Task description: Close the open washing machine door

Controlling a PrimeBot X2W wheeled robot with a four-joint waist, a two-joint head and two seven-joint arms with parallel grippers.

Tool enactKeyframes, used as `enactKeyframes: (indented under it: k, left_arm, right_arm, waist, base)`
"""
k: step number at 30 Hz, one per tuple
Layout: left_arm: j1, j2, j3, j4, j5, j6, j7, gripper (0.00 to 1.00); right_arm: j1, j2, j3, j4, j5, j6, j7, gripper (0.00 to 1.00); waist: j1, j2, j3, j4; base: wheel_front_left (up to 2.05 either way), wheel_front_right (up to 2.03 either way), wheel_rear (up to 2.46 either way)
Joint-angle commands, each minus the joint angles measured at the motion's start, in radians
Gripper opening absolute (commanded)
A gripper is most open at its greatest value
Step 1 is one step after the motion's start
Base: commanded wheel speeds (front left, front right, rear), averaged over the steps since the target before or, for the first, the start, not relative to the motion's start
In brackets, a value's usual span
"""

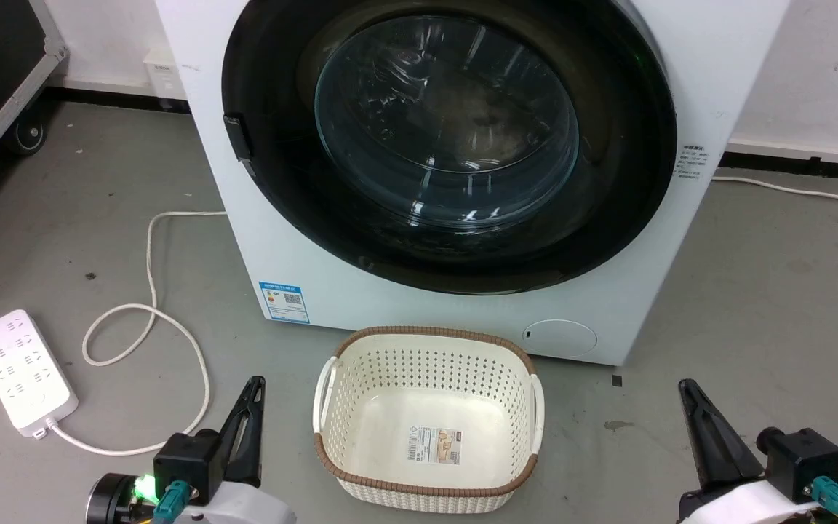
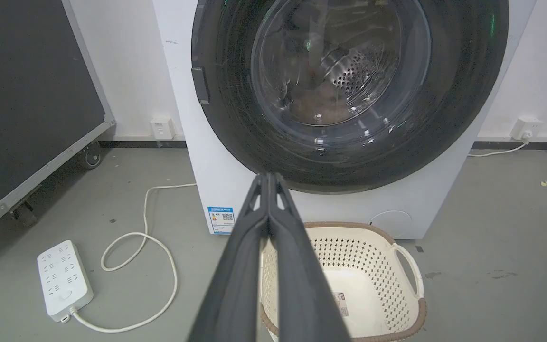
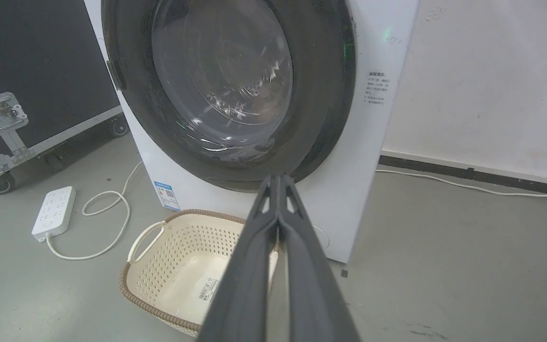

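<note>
Looking down, I see one washing machine door (image 1: pixel 448 138), round, black-rimmed, with bulging clear glass, at upper centre of frame, lying flat against the one white washing machine (image 1: pixel 361 291) and facing me. Left gripper (image 1: pixel 256 386) at lower left and right gripper (image 1: pixel 685 387) at lower right: both pinched together, empty. One cream basket (image 1: pixel 430 336) sits below.

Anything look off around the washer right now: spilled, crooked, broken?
Nothing stands out. The washing machine door looks flush against the washing machine, with no gap visible. The laundry basket stands upright and empty in front. A power strip lies on the floor with its cord looped loosely, nothing spilled.
</note>
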Motion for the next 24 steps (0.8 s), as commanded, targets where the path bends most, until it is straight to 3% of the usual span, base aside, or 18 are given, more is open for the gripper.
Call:
enactKeyframes:
  k: [1,24]
  left_arm:
    - [-0.009,-0.005,0.004,-0.007,0.007,0.009,0.007,0.0]
    - [-0.015,-0.012,0.021,-0.026,0.021,0.024,0.052,0.0]
  right_arm:
    - [-0.019,0.002,0.002,-0.01,-0.01,0.0,0.008,0.0]
    - [-0.03,0.003,0.009,-0.028,-0.032,-0.001,0.053,0.0]
  waist:
    - [0.0,0.0,0.0,-0.001]
    - [0.0,0.0,0.001,-0.007]
  base:
    - [0.0,0.0,0.0]
    - [0.0,0.0,0.0]
